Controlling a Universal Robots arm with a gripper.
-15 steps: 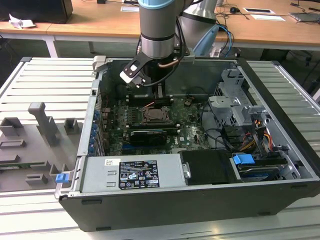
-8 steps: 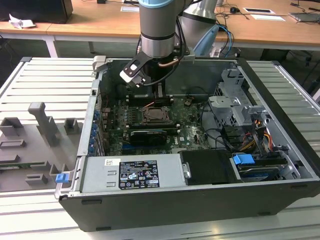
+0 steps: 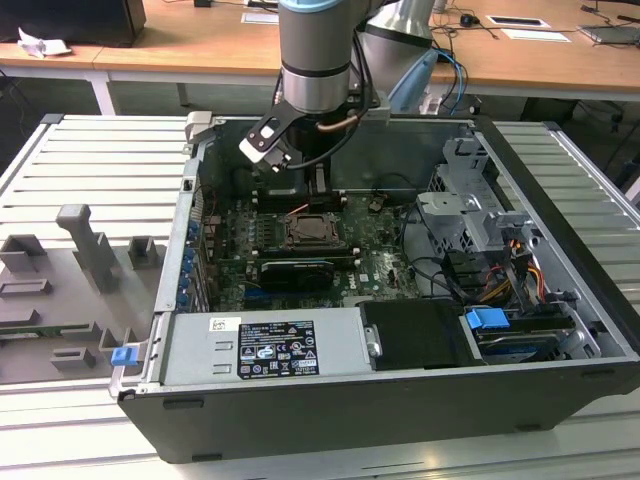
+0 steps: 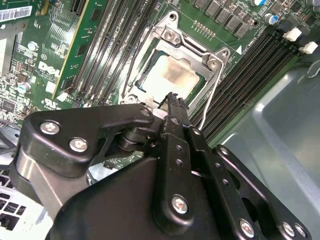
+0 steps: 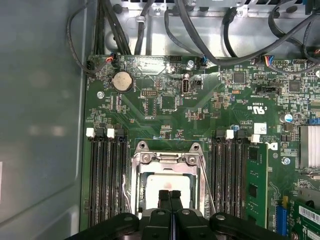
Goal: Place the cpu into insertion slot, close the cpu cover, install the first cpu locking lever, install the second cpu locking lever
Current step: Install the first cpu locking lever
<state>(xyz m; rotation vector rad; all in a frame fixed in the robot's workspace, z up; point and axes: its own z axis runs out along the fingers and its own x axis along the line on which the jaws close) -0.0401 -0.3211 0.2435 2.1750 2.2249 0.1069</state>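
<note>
**Operator:** Where does the cpu (image 5: 167,181) lie from your pincer (image 5: 170,196)?

**Manual:** Directly beneath the tips. It lies flat in the insertion slot (image 4: 143,84), framed by the cpu cover (image 5: 167,159). Your pincer is narrow, closed tip to tip, gripping nothing.

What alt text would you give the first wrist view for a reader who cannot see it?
The shut gripper is poised right at a pale square chip seated under a silver metal frame on a green circuit board. Black memory slots flank the frame on both sides, and dark cables run beyond the board.
</note>
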